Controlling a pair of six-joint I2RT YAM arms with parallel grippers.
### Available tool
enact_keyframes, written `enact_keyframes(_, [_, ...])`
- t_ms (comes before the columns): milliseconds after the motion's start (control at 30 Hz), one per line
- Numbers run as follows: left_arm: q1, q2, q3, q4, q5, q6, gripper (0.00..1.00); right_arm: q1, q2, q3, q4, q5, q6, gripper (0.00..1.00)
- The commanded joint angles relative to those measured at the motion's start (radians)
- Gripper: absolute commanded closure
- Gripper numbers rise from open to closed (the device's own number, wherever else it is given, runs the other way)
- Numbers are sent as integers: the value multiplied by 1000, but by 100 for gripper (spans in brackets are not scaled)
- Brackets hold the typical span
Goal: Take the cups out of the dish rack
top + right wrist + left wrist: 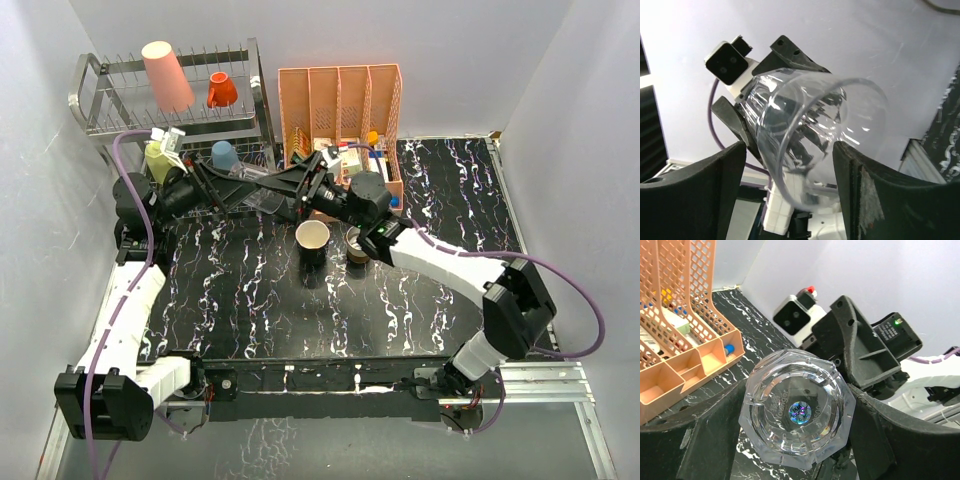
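Item 1: clear glass. I see it held on its side in the air above the table, between the dish rack and the peach organizer.

Item 2: left gripper. In my left wrist view the glass's thick base faces the lens. It fills the gap between the two dark fingers, and its edges meet both. The jaws are closed partway, to the width of the base.

Item 3: right gripper. In my right wrist view the open mouth of the glass faces the lens, with one finger on each side of the wall near the rim. The jaws are set about as wide as the glass. I cannot tell whether they press on it.

Item 4: cups in the rack.
- Pink tumbler, upside down on the upper tier.
- Orange cup, just beside it on the same tier.
- Pale yellow mug, on the lower tier.
- Blue cup, on the lower tier.

Item 5: cups on the table.
- Black mug, upright, with a cream inside.
- Brown cup, just to its right and partly hidden by the right arm.
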Motion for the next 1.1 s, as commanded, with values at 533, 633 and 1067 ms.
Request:
enact_keyframes(533, [-3,-162,-62,87,104,-118,100,47,33,29,448,71,156,44])
enact_keyframes(633, [-3,-171,-69,98,121,-115,100,47,31,23,454,85,160,45])
enact_keyframes(1067, [-3,-177,-53,-225,35,164,3,-17,-116,-98,305,73,98,92])
